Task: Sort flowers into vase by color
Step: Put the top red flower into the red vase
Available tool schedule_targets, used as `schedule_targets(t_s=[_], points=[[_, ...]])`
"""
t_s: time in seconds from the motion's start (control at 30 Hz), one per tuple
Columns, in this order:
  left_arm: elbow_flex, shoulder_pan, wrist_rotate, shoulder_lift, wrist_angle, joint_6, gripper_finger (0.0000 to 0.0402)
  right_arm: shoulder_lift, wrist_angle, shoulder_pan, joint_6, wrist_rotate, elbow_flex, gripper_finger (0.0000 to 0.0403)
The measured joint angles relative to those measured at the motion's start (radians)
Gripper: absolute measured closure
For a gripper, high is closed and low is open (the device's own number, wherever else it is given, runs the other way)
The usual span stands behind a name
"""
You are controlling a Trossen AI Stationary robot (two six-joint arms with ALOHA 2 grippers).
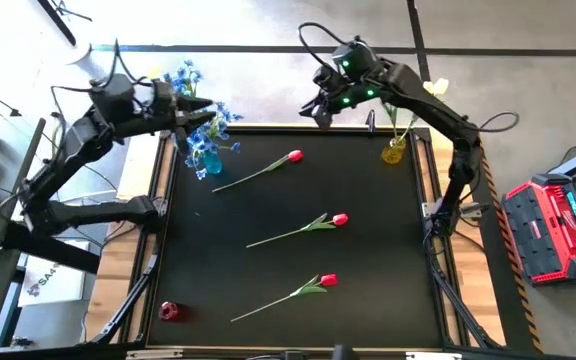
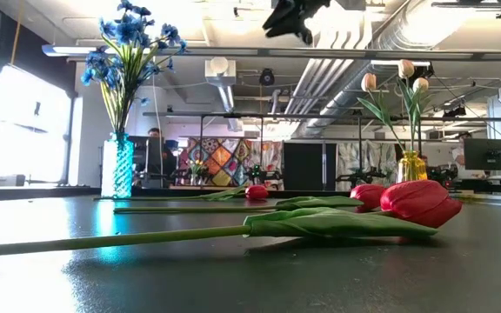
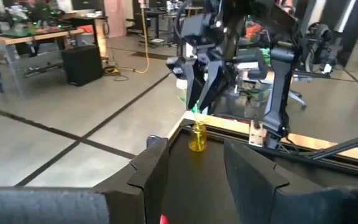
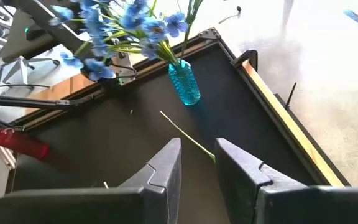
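Far tulip [image 1: 294, 156] lies below the empty, parted right gripper [image 1: 320, 112], stem slanting toward the left gripper [image 1: 206, 104], also parted, empty.

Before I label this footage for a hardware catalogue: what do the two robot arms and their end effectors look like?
Both arms are dark, jointed, matte black, with loose black cables looping off them. The right arm's end effector sits below a housing showing small green lights. The left arm's end effector is all black. Up close, the fingers are broad, flat, angular dark plastic plates.
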Motion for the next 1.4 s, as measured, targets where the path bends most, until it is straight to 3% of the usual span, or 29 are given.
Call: schedule_targets(t_s=[0.2,0.37,0.57,0.73,1.4], points=[[0.0,-0.134,-0.093,0.061,0.067,-0.006,0.0261,-0.057,-0.059,0.026,-0.01,0.081,-0.001,0.0315],[0.0,-0.258,-0.148,0.096,0.145,0.001,0.0261,-0.071,-0.215,0.03,-0.007,0.203,-0.001,0.0315],[0.0,-0.404,-0.27,0.158,0.181,0.019,0.0261,-0.071,-0.27,0.031,-0.017,0.207,-0.001,0.0315],[0.0,-0.497,-0.31,0.245,0.232,0.021,0.0261,-0.071,-0.277,0.03,-0.033,0.206,-0.001,0.0315],[0.0,-0.583,-0.308,0.507,0.248,-0.086,0.0261,-0.046,-0.294,0.023,-0.041,0.22,-0.001,0.0315]])
